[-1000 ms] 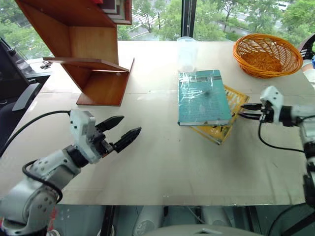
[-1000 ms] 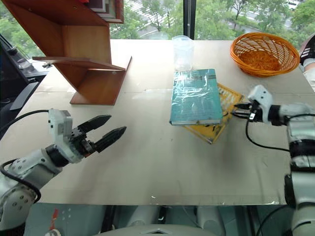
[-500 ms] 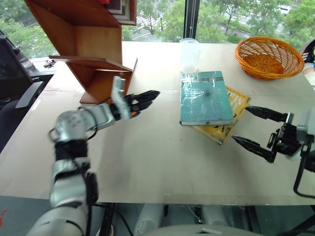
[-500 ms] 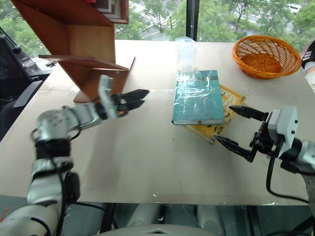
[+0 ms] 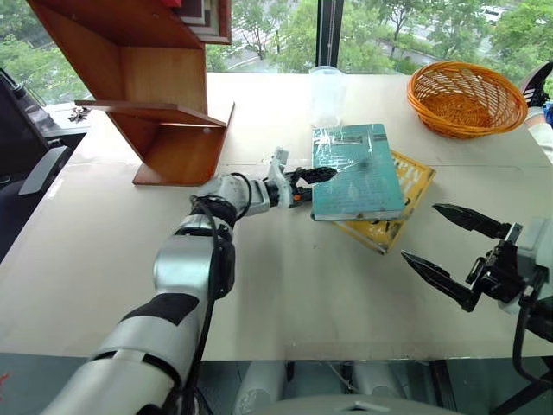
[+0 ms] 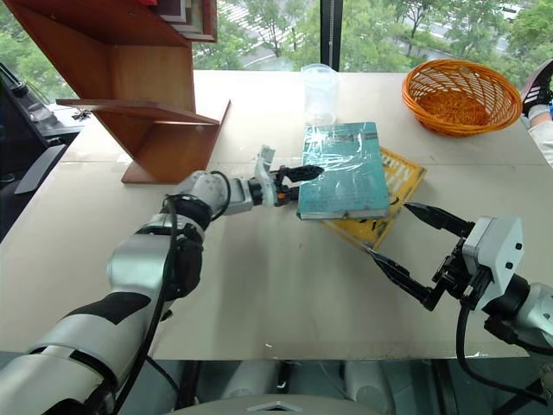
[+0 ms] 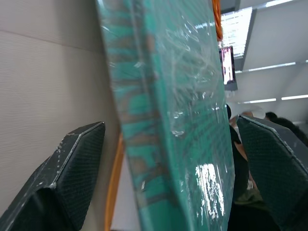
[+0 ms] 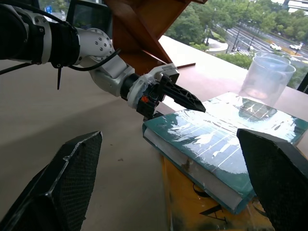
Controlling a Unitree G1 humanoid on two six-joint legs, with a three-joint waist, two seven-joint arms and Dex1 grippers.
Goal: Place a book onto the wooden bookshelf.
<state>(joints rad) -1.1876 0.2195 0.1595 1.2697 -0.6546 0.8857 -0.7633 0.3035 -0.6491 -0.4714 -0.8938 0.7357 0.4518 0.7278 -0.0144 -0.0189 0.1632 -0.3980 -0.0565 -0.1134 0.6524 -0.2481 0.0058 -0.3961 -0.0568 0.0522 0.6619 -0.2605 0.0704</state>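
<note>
The teal-green book [image 5: 356, 169], wrapped in glossy plastic, lies flat on a yellow book [image 5: 413, 183] at the table's middle right. My left gripper [image 5: 309, 181] is open at the book's left edge. One finger lies above the cover and the other beside the edge. In the left wrist view the book [image 7: 163, 96] stands between the two fingers [image 7: 77, 159], apart from both. My right gripper [image 5: 421, 232] is open and empty, near the table's front right, short of the books. The wooden bookshelf [image 5: 160, 95] stands tilted at the far left.
A clear plastic cup [image 5: 327, 91] stands just behind the book. An orange wicker basket [image 5: 467, 97] sits at the far right corner. The pale table [image 5: 259, 285] has open surface between the shelf and the books.
My left arm reached forward and right, from near the shelf to the book's left edge. My right gripper opened wide and drew back from the books toward the table's front.
</note>
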